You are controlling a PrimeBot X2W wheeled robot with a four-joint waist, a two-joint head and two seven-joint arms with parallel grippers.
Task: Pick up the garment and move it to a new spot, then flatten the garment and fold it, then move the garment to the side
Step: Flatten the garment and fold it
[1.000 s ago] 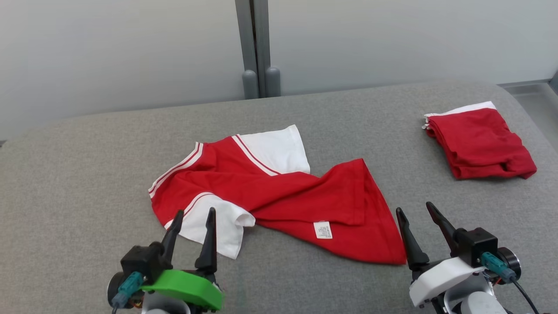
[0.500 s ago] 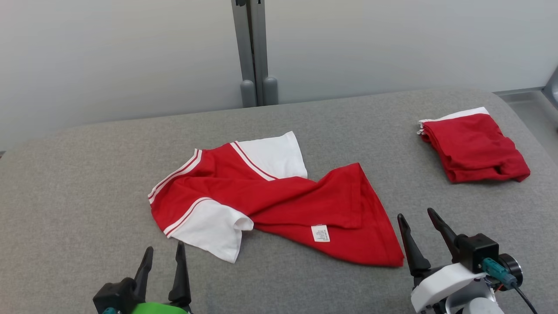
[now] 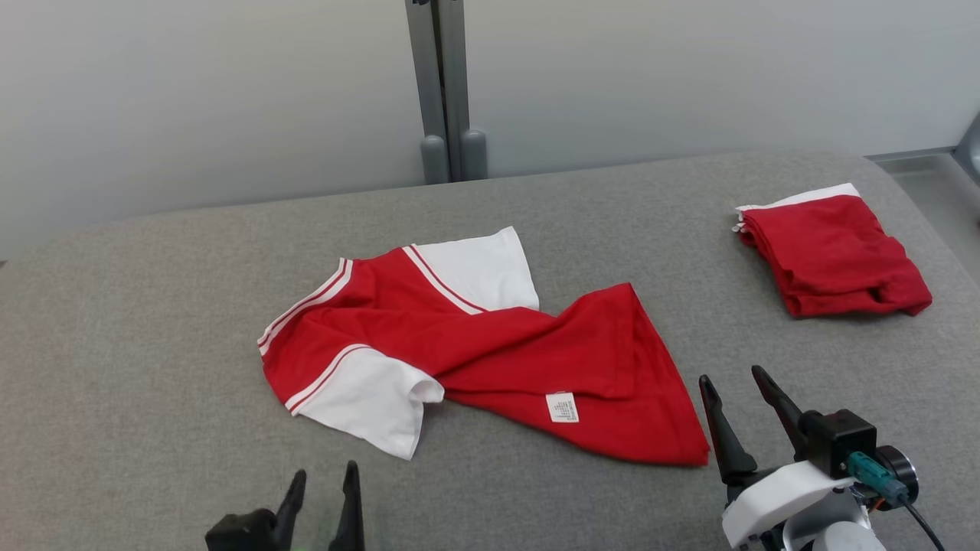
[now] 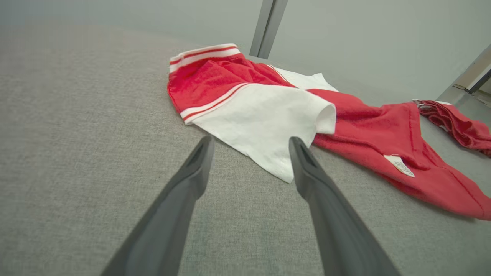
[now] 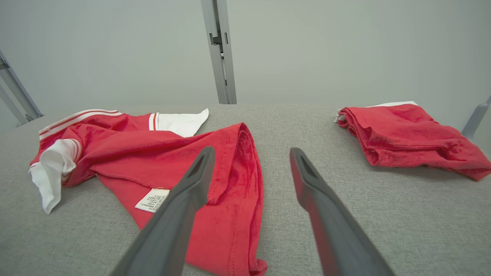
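Observation:
The garment, a red shirt with white sleeves and a white label, lies crumpled and twisted in the middle of the grey padded table. My left gripper is open at the bottom edge, a little short of the near white sleeve and holding nothing. In the left wrist view the left gripper points at that sleeve, just above the cloth's near corner. My right gripper stands open beside the shirt's right hem corner, apart from it. In the right wrist view the right gripper frames the red hem.
A second red garment, folded, lies at the table's back right, also seen as the folded garment in the right wrist view. A grey post rises against the pale wall behind the table. The table's right edge curves down near the folded pile.
My left gripper has drawn back from over the white sleeve to the bottom edge of the head view, still open. The head camera shifted slightly. The right gripper and garment stay put.

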